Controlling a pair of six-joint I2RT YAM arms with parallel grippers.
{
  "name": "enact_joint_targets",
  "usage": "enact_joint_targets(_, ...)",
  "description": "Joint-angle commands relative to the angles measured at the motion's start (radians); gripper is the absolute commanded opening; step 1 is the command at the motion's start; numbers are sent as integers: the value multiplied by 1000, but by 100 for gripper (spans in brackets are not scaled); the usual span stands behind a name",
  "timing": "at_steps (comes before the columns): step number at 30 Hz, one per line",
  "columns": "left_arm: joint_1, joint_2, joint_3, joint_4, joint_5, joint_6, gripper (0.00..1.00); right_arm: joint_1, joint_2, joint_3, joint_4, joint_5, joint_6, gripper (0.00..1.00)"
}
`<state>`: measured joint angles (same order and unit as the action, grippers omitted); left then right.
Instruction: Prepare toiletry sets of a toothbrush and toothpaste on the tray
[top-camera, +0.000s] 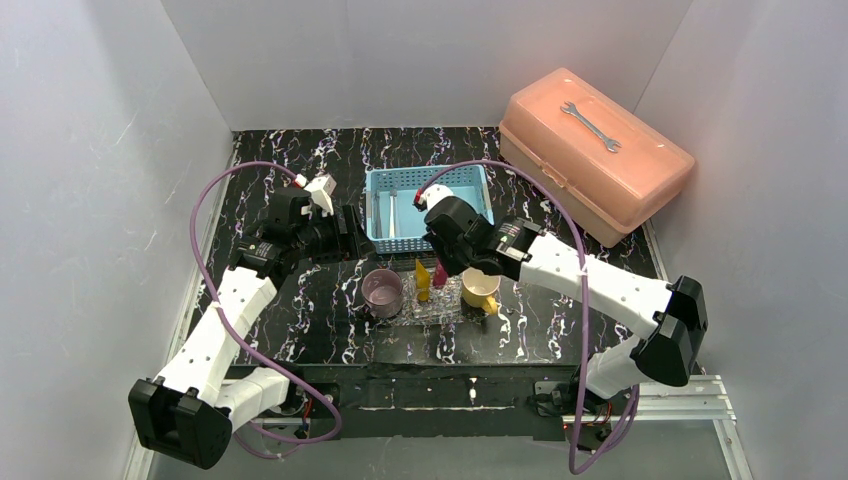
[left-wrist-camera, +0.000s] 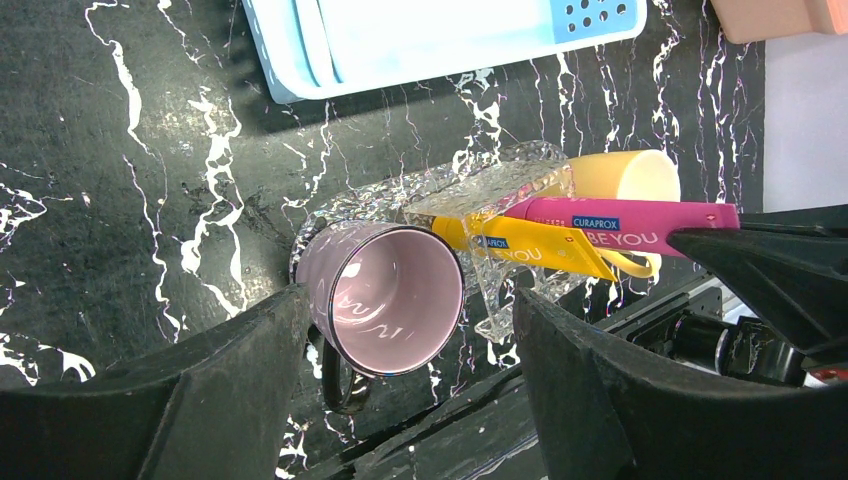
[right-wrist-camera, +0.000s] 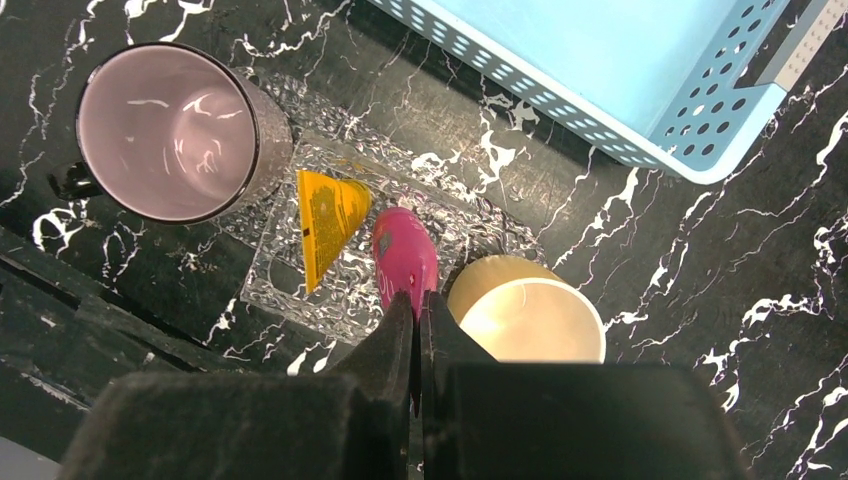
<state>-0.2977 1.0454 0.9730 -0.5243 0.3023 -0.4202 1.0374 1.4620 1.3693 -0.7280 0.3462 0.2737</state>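
Note:
The clear glittery tray (top-camera: 432, 310) lies on the black marble table between a purple cup (top-camera: 382, 292) and a yellow cup (top-camera: 481, 288). A yellow tube (top-camera: 423, 281) stands upright on it. My right gripper (right-wrist-camera: 418, 300) is shut on the flat top end of the pink tube (right-wrist-camera: 405, 255), which is held upright over the tray (right-wrist-camera: 300, 290) beside the yellow tube (right-wrist-camera: 328, 215). My left gripper (top-camera: 345, 232) is open and empty, off to the left of the tray; its view shows the purple cup (left-wrist-camera: 385, 295) and both tubes (left-wrist-camera: 620, 213). Pale toothbrushes (top-camera: 392, 210) lie in the blue basket (top-camera: 428, 208).
A peach toolbox (top-camera: 595, 155) with a wrench (top-camera: 590, 127) on its lid stands at the back right. The blue basket (right-wrist-camera: 600, 60) sits just behind the tray. White walls close in the table on three sides.

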Motion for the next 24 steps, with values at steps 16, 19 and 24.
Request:
enact_joint_targets(16, -3, -28, -8, -6, -5, 17, 73, 24, -8, -52, 57, 28, 32, 1)
enact_joint_targets(19, -3, -26, -7, -6, -5, 17, 73, 35, -5, -49, 54, 31, 37, 1)
enact_joint_targets(24, -4, -25, -7, -6, -5, 17, 73, 49, 2, -46, 45, 60, 40, 1)
